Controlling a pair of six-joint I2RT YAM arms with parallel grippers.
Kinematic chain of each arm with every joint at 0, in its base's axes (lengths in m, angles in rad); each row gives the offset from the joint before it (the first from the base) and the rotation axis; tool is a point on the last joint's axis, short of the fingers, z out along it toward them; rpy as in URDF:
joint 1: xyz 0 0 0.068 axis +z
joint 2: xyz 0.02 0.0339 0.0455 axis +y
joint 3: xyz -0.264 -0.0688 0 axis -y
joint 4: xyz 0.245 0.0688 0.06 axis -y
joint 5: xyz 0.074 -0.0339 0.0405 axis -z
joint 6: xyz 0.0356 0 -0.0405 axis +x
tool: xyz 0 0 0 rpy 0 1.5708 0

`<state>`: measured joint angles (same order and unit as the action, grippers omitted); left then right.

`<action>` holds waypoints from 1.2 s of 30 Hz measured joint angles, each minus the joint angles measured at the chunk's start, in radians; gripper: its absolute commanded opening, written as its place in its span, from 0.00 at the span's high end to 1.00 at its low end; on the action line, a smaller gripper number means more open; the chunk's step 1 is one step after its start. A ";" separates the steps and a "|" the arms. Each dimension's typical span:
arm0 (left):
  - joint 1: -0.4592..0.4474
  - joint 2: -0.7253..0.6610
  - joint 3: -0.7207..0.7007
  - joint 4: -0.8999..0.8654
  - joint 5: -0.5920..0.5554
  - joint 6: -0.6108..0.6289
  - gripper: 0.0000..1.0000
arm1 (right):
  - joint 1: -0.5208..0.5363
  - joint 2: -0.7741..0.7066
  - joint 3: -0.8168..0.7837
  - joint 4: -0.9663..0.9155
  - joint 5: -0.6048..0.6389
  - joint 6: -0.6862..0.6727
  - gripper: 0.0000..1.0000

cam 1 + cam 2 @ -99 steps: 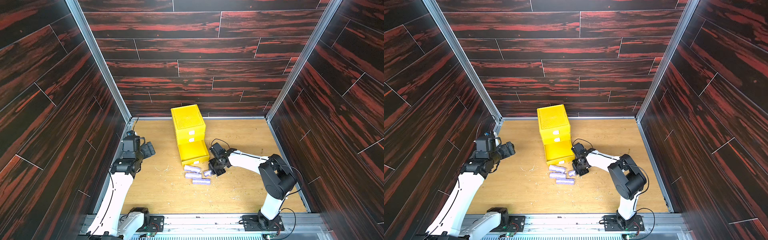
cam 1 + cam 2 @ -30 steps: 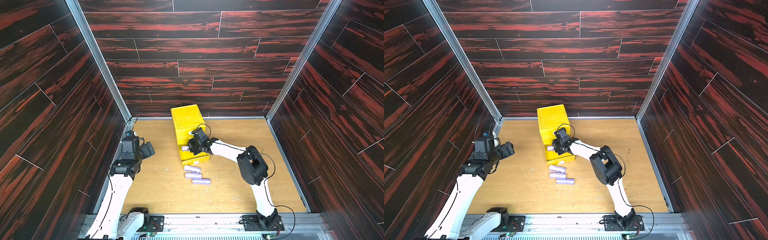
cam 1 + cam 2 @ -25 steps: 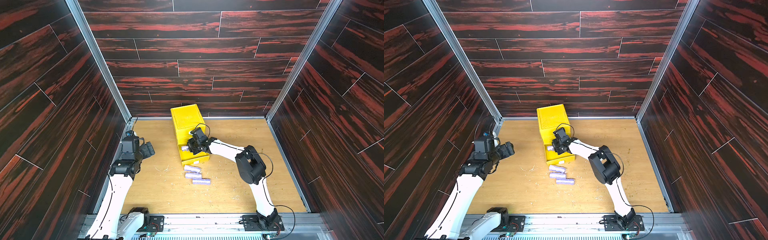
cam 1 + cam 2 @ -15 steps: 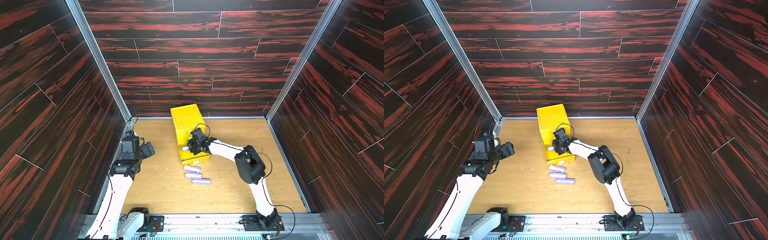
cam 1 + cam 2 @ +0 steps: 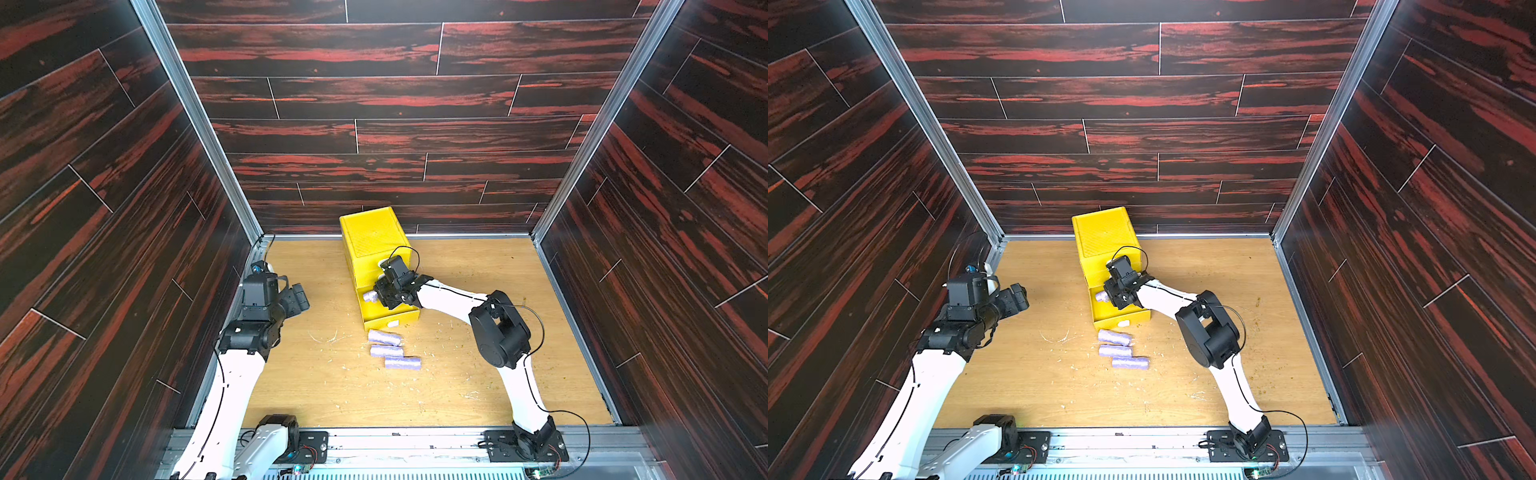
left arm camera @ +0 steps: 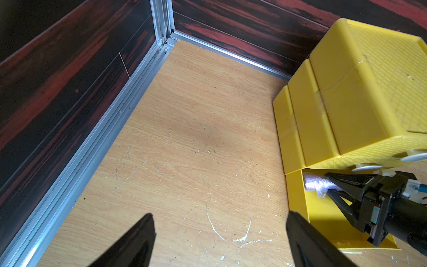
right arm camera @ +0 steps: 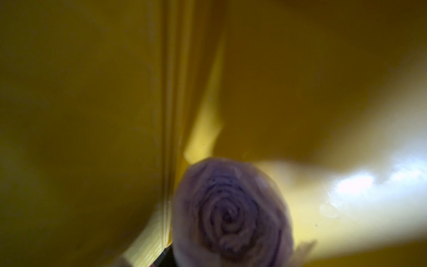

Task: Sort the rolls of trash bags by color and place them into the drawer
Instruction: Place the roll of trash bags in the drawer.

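Roll [image 6: 312, 182] sits in drawer [image 6: 297, 201] between tips of right tool [image 6: 327, 183], grip unclear; left tool [image 6: 219, 215] spread.

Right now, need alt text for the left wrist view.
The right gripper reaches into the open bottom drawer of the yellow chest with a lavender roll between its fingers; grip unclear. In the foreground, the left gripper holds its dark fingers wide open above the scratched wooden table.

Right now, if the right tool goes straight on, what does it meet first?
The lavender roll at the tips of the right tool, then probably the side wall of the open drawer.
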<state>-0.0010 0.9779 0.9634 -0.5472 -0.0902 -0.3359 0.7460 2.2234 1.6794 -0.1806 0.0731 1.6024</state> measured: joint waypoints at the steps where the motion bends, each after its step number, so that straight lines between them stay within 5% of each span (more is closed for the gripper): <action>1: 0.000 0.000 0.000 0.000 0.000 0.000 0.07 | 0.000 0.000 -0.002 0.005 0.000 0.000 0.65; 8: 0.000 0.000 0.000 0.000 -0.005 0.000 0.07 | 0.000 -0.016 -0.039 0.046 -0.003 -0.018 0.64; 17: 0.000 -0.003 0.000 -0.002 -0.006 0.000 0.07 | 0.002 -0.061 -0.050 0.061 -0.013 -0.037 0.48; 28: 0.000 -0.005 0.000 -0.002 -0.008 0.004 0.07 | 0.002 -0.085 -0.098 0.108 -0.026 -0.060 0.48; 36: 0.000 -0.005 0.000 -0.002 -0.015 0.007 0.07 | 0.019 -0.281 -0.259 0.192 -0.010 -0.211 0.48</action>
<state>-0.0010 0.9733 0.9634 -0.5495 -0.1051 -0.3290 0.7654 1.9423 1.4200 0.0109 0.0631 1.3911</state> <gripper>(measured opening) 0.931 0.518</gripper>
